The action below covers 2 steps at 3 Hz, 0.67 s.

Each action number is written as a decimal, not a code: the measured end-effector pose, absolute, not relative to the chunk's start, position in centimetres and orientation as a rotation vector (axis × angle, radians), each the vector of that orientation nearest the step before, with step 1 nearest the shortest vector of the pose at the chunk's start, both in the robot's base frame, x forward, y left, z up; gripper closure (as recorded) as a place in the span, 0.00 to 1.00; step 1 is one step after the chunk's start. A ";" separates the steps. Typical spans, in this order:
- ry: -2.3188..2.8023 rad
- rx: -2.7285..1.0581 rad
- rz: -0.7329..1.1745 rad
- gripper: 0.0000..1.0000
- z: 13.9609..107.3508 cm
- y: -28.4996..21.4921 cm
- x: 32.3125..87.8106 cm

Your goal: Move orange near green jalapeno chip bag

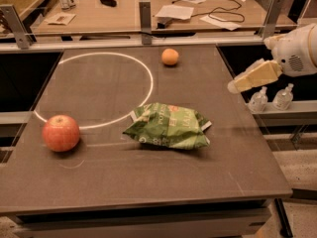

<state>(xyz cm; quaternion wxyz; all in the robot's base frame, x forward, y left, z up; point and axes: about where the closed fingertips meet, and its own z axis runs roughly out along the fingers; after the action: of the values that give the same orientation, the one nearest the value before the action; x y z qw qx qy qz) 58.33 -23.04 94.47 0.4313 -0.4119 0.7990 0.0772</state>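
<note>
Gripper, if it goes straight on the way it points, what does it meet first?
Likely the green jalapeno chip bag: the gripper, above the right edge of the table, points left and slightly down, missing the orange. Depth is unclear, so perhaps bare table first.

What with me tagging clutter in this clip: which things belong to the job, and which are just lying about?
Job: orange, far side of table; green jalapeno chip bag, mid-table; end effector, hovering by the right edge.
Lying about: apple, front left; two small bottles beside the table; papers on the far desk.
</note>
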 end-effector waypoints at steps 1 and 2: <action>1.983 -0.922 0.149 0.00 94.3 -22.5 61.0; 1.967 -0.829 0.210 0.00 93.9 -21.9 63.5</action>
<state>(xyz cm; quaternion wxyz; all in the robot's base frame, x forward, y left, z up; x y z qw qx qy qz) 63.53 -21.89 93.89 0.4779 -0.3394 0.8056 0.0860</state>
